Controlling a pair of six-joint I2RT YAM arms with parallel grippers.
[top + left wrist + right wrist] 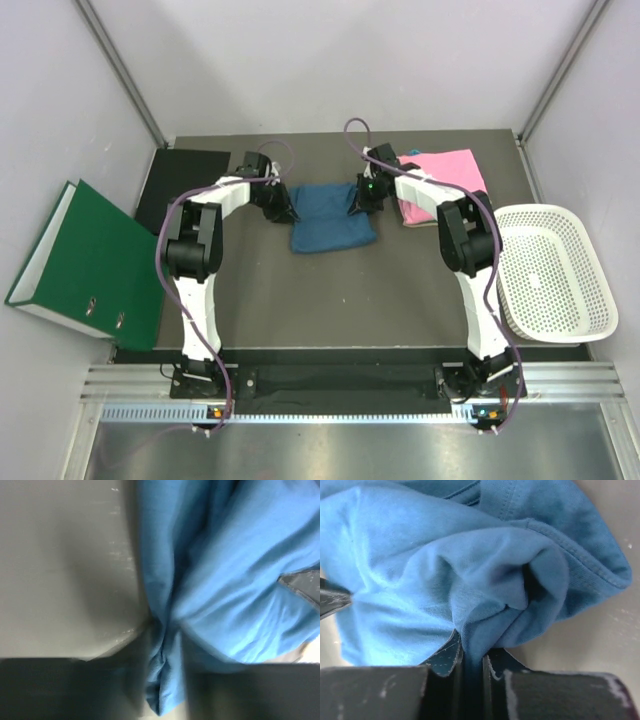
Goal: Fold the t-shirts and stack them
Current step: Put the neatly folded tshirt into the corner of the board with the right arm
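The teal-blue t-shirt (pixel 330 218) lies folded at the far middle of the table. My left gripper (pixel 283 208) is opening at its left edge; in the left wrist view a bunch of blue cloth (pixel 167 670) lies between the blurred fingers. My right gripper (pixel 358 203) is shut on its right edge; in the right wrist view a fold of cloth (pixel 485 635) runs down between the fingers. The pink t-shirt (pixel 446 180) lies folded at the far right, partly under the right arm. No neck label shows.
A white mesh basket (pixel 553 270) stands at the right edge. A green binder (pixel 85 262) leans off the table's left side, with a black folder (pixel 175 185) behind it. Grey walls enclose the table on three sides.
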